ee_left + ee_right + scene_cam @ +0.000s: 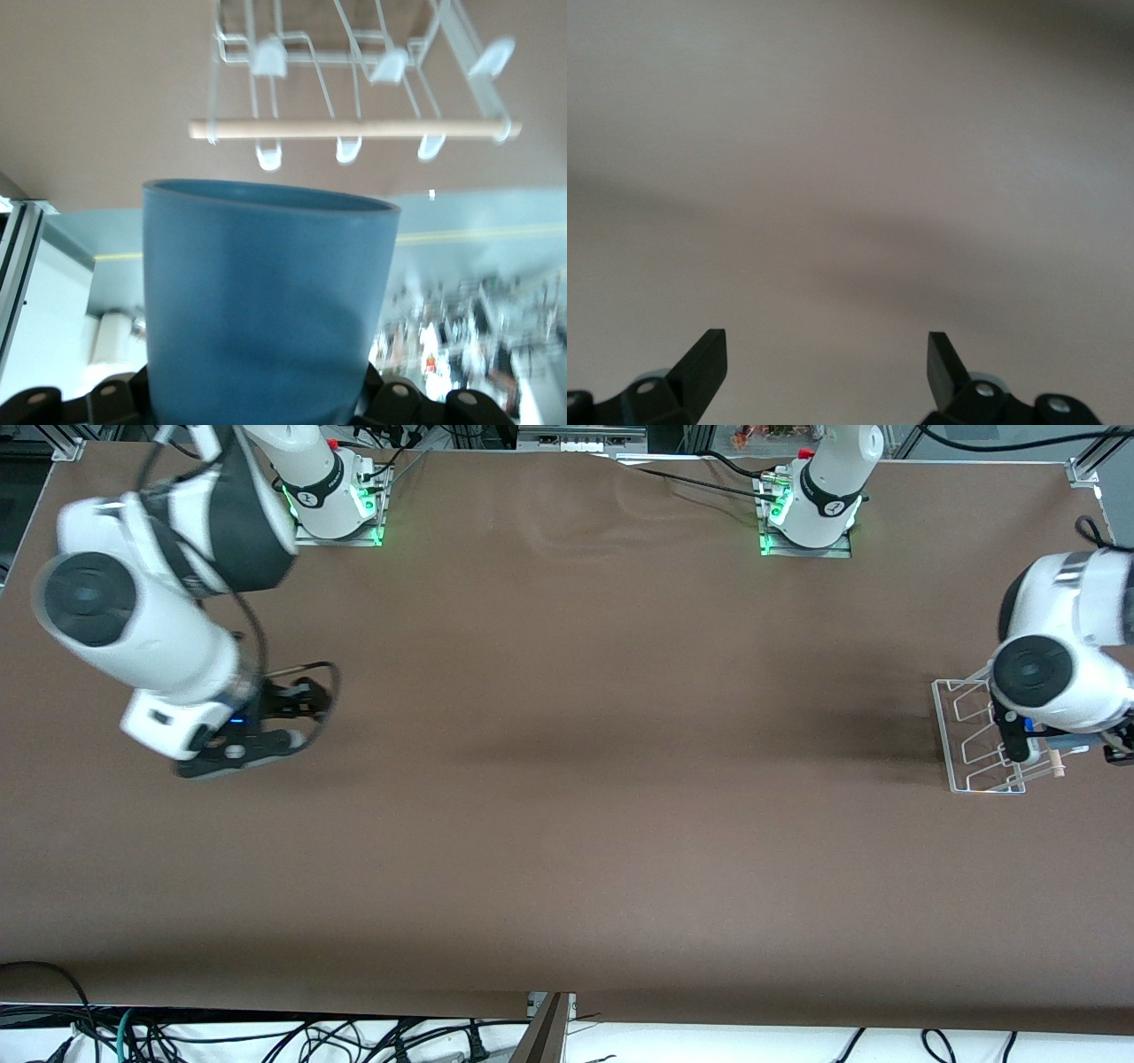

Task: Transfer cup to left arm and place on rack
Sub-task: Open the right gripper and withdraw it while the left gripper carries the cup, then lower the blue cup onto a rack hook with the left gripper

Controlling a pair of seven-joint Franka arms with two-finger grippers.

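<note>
Brown table: left gripper clamps cup over rack; right gripper moves, jaws wide.

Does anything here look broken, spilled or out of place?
Nothing stands out. The left gripper holds the blue cup over the white rack, which stands upright at the left arm's end of the table. The right gripper moves, open, over bare tabletop.

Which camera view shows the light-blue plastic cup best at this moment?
The left wrist view: the light-blue plastic cup fills the frame, clamped in the left gripper, with the white wire rack past it. In the front view only a sliver shows under the arm. The right wrist view shows none.
</note>
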